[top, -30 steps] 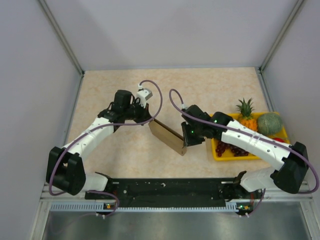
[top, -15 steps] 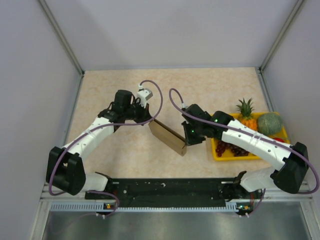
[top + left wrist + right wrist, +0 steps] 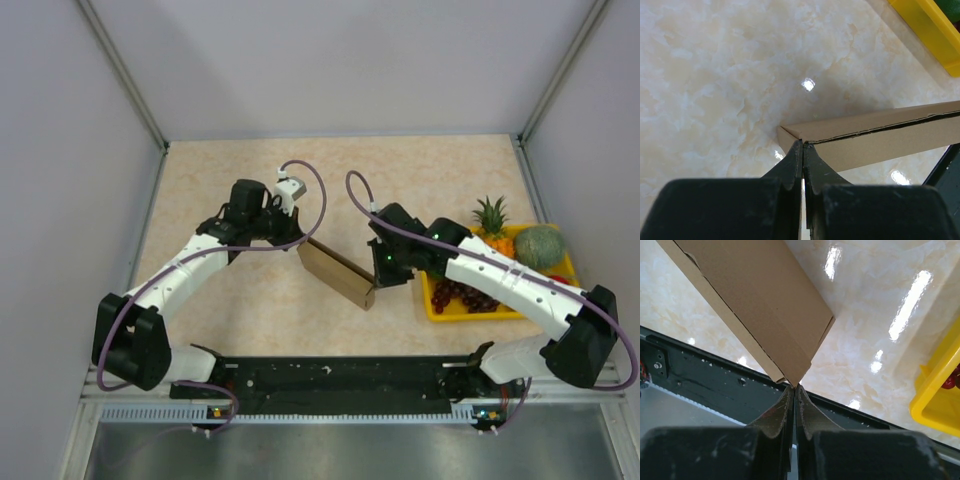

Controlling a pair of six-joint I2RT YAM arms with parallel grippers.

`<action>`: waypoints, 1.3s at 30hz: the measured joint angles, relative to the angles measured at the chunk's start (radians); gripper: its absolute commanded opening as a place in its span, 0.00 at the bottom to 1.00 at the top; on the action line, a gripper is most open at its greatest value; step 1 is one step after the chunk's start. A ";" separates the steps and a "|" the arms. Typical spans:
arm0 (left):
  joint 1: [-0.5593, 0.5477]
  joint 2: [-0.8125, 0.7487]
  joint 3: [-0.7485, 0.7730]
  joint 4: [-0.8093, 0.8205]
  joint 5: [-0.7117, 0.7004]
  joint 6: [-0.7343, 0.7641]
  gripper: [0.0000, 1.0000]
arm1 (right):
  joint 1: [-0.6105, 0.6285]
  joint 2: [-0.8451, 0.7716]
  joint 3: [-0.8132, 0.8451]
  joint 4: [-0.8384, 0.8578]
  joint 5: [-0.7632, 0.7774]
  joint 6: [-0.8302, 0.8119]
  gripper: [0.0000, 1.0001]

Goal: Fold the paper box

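The paper box (image 3: 338, 273) is a long, narrow, plain brown cardboard box held above the table between my two grippers. My left gripper (image 3: 299, 240) is shut on its far-left corner; in the left wrist view the box (image 3: 875, 135) runs right from my closed gripper (image 3: 803, 144). My right gripper (image 3: 378, 283) is shut on the near-right corner; in the right wrist view the box (image 3: 755, 305) runs up and left from my closed gripper (image 3: 794, 386). A slit shows along the box's long edge.
A yellow tray (image 3: 440, 308) with a pineapple (image 3: 491, 228), a melon (image 3: 540, 247) and dark grapes (image 3: 462, 296) stands at the right, close to my right arm. The black mounting rail (image 3: 340, 378) runs along the near edge. Grey walls enclose the table.
The right gripper has shifted slightly right and up, and has closed on the box's near-right corner. The left arm has barely moved.
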 measured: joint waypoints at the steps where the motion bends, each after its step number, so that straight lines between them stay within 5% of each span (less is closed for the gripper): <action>1: -0.001 0.000 0.000 0.000 -0.001 0.000 0.00 | -0.006 0.000 0.000 0.000 -0.009 0.005 0.00; 17: -0.008 0.000 0.002 0.000 -0.018 -0.002 0.00 | -0.095 -0.050 -0.080 0.089 -0.135 0.149 0.00; 39: -0.021 0.000 0.076 -0.115 -0.037 -0.050 0.00 | -0.094 -0.096 -0.167 0.181 -0.038 0.211 0.00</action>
